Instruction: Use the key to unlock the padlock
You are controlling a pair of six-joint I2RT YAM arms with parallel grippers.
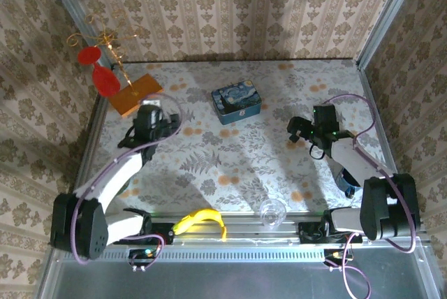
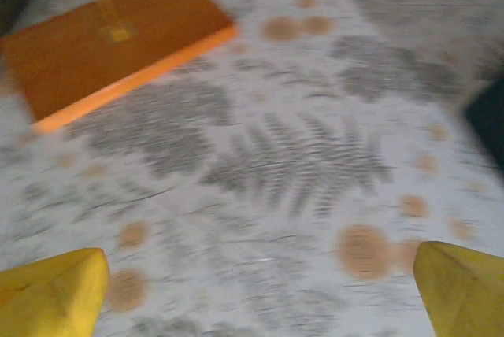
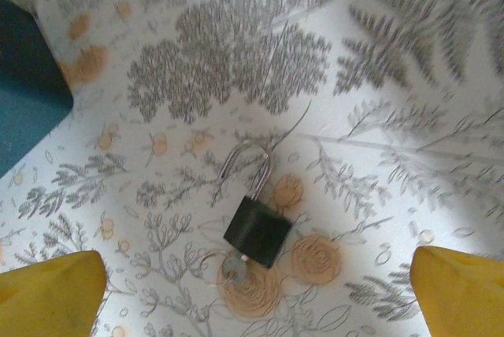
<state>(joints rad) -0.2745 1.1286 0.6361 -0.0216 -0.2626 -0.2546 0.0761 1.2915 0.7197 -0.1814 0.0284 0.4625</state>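
Your right pincer (image 3: 256, 290) and left pincer (image 2: 260, 290) gape wide, both empty. In the right wrist view, the small dark grey metal padlock (image 3: 257, 231) lies low centre, with bare floral counter (image 3: 409, 156) all round.

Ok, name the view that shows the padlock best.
Right wrist: the padlock lies sharp and centred on the tablecloth, shackle and key visible. From top external it is too small to make out; left wrist faces the orange board.

The padlock (image 3: 256, 231), with the key (image 3: 234, 268) in it, lies on the table (image 3: 378, 195) right of the tin (image 1: 236, 101); the board (image 1: 136, 93) lies left of the tin.
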